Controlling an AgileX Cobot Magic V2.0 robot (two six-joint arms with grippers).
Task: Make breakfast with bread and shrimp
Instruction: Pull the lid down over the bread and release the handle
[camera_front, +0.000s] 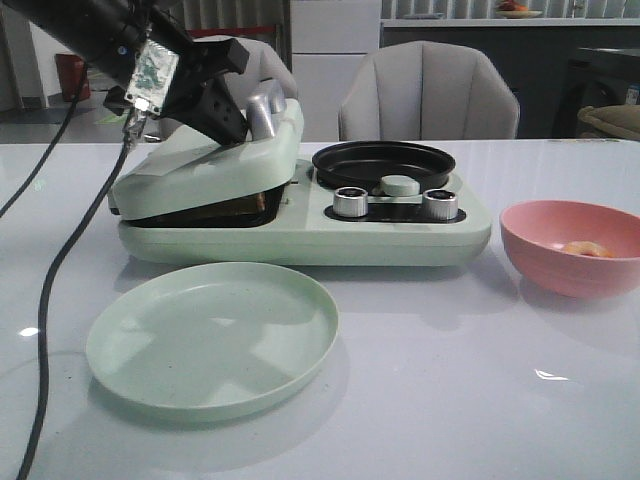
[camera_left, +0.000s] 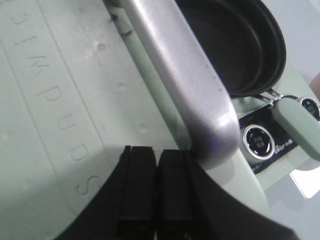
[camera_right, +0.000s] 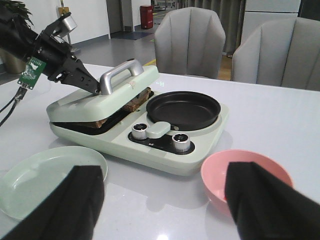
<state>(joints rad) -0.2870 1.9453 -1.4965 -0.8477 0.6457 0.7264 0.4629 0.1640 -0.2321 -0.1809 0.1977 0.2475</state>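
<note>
Under the tilted pale-green lid (camera_front: 205, 165) of the mint-green breakfast maker (camera_front: 400, 236) I see the brown-crusted bread (camera_right: 135, 105), a dark edge showing in the gap between lid and base. My left gripper (camera_left: 156, 192) sits on top of that lid, its two black fingers (camera_left: 137, 190) close together with a small gap, right beside the silver metal handle (camera_left: 185, 80) and not around it. Embossed lettering runs across the lid surface next to the fingers. On the other half of the appliance sits the round black frying pan (camera_front: 384, 163), with two silver knobs (camera_front: 351, 202) in front of it.

To the robot's right of the appliance stands the pink round bowl (camera_front: 575, 245), holding a small orange-pink shrimp piece (camera_front: 586, 249). In front of the appliance lies the pale-green round plate (camera_front: 212, 337), with nothing on it. My right gripper (camera_right: 165, 200) hangs well back from the appliance, fingers spread wide and holding nothing, the plate and bowl showing behind its two black pads (camera_right: 65, 205). A black cable (camera_front: 50, 290) trails from the left arm across the white table (camera_front: 450, 380).
</note>
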